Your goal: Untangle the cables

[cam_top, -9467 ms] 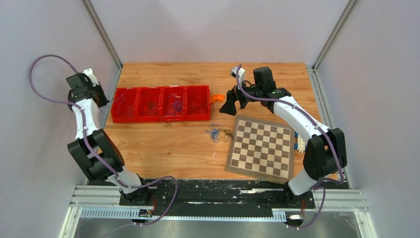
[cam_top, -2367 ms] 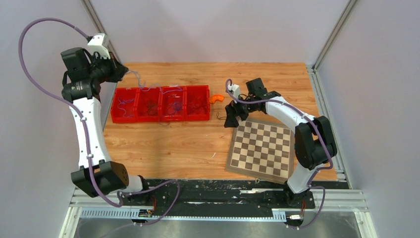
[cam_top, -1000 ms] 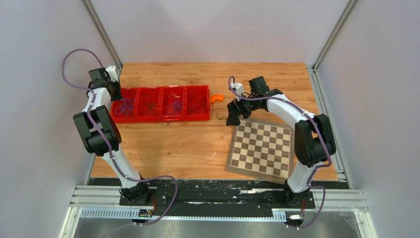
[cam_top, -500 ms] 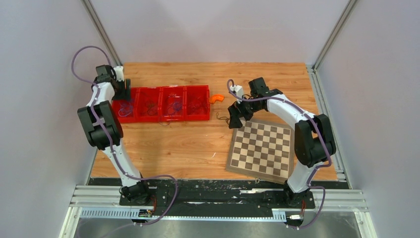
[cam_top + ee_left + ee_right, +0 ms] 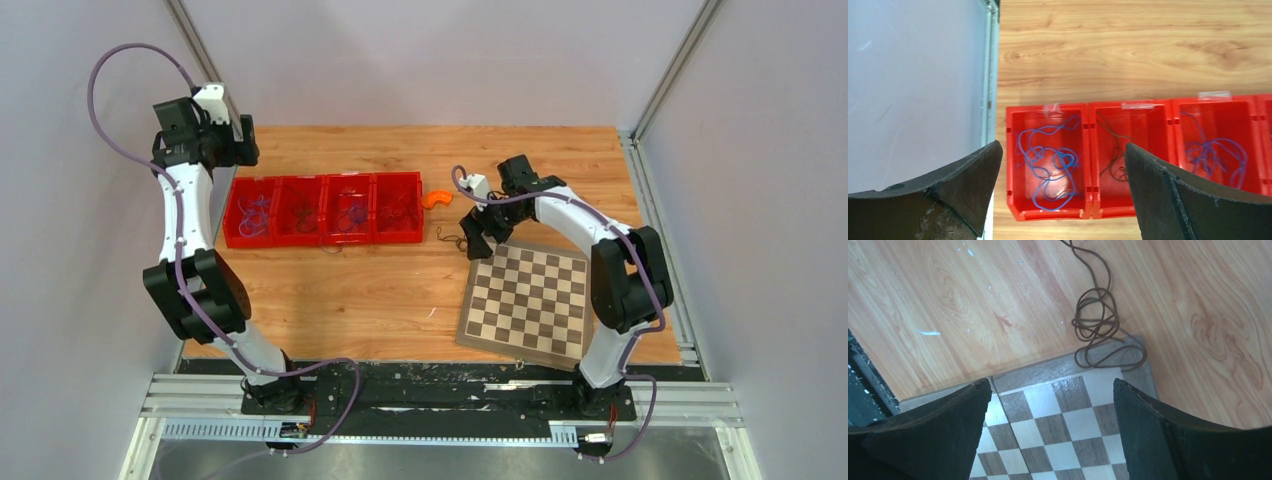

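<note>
A row of red bins (image 5: 300,240) holds sorted cables. In the left wrist view a curly blue cable (image 5: 1048,160) lies in the leftmost bin (image 5: 1048,213), a dark brown one (image 5: 1115,160) in the second, and another blue one (image 5: 1215,150) in the third. My left gripper (image 5: 1063,150) hangs open above the leftmost bin, empty, high at the table's back left (image 5: 242,145). A coiled dark brown cable (image 5: 1098,322) rests on the wood, its lowest loop on the chessboard's corner. Just short of it, my right gripper (image 5: 1052,385) is open over the board, nothing between its fingers.
The chessboard (image 5: 528,298) lies at the right front of the wooden table. A small orange piece (image 5: 436,198) sits just right of the bins. The enclosure's left wall (image 5: 913,90) and its metal rail run close beside my left gripper.
My left gripper went from shut to open and rose up and back from the leftmost bin, leaving the blue cable inside. The right arm came down and turned near the board's corner.
</note>
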Controlling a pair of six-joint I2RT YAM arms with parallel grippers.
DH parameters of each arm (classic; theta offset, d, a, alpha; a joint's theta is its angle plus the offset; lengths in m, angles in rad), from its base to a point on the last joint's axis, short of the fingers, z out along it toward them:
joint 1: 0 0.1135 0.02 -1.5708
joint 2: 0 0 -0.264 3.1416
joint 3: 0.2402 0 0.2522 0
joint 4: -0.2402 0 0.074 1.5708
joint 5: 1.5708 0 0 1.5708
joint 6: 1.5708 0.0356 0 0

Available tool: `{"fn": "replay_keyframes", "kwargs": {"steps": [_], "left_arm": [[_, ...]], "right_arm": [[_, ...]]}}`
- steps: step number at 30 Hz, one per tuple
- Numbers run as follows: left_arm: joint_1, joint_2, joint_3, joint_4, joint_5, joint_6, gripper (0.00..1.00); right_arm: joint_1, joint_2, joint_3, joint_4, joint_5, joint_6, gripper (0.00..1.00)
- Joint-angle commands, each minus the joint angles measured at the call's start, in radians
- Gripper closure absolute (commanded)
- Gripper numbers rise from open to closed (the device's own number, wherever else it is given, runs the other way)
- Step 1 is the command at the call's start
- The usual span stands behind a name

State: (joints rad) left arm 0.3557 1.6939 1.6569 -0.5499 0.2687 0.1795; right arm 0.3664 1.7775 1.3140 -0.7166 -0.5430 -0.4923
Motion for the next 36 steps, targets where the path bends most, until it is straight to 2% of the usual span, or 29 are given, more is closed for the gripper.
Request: {"fn": "replay_keyframes", "kwargs": {"steps": [1, 6, 8, 12, 15, 16, 17, 22, 23, 25, 26, 31, 36], "left_arm": [[-0.007, -0.049, 0.001, 0.000, 0.113, -0.074, 0.00], [-0.029, -0.102, -0.048, 0.030, 0.133, -0.080, 0.00], [-0.037, -0.121, -0.065, 0.039, 0.136, -0.083, 0.00], [-0.045, -0.152, -0.089, 0.055, 0.144, -0.098, 0.00], [-0.048, -0.165, -0.087, 0.058, 0.168, -0.108, 0.00], [-0.049, -0.167, -0.087, 0.064, 0.176, -0.110, 0.00], [-0.051, -0.173, -0.090, 0.067, 0.192, -0.112, 0.00], [-0.074, -0.195, -0.103, 0.100, 0.240, -0.109, 0.00], [-0.078, -0.200, -0.106, 0.102, 0.249, -0.109, 0.00], [-0.092, -0.207, -0.110, 0.107, 0.262, -0.107, 0.00], [-0.100, -0.210, -0.111, 0.110, 0.266, -0.106, 0.00], [-0.119, -0.236, -0.128, 0.140, 0.293, -0.120, 0.00], [-0.121, -0.238, -0.118, 0.134, 0.297, -0.150, 0.00]], "right_arm": [[0.032, 0.080, 0.080, 0.019, 0.060, -0.027, 0.11], [0.035, 0.191, 0.173, 0.042, 0.117, -0.010, 0.16], [0.035, 0.214, 0.202, 0.045, 0.123, -0.007, 0.25], [0.034, 0.227, 0.215, 0.053, 0.156, -0.023, 0.58], [0.035, 0.205, 0.203, 0.056, 0.162, -0.046, 0.91], [0.034, 0.192, 0.199, 0.056, 0.157, -0.053, 0.99], [0.034, 0.176, 0.196, 0.055, 0.149, -0.057, 1.00], [0.031, 0.104, 0.171, 0.064, 0.066, -0.062, 0.98], [0.032, 0.105, 0.174, 0.064, 0.058, -0.056, 0.81], [0.033, 0.123, 0.186, 0.064, 0.059, -0.045, 0.36], [0.033, 0.136, 0.196, 0.065, 0.063, -0.042, 0.30], [0.036, 0.218, 0.277, 0.064, 0.034, -0.070, 0.18], [0.045, 0.302, 0.328, 0.061, 0.016, -0.108, 0.21]]}}
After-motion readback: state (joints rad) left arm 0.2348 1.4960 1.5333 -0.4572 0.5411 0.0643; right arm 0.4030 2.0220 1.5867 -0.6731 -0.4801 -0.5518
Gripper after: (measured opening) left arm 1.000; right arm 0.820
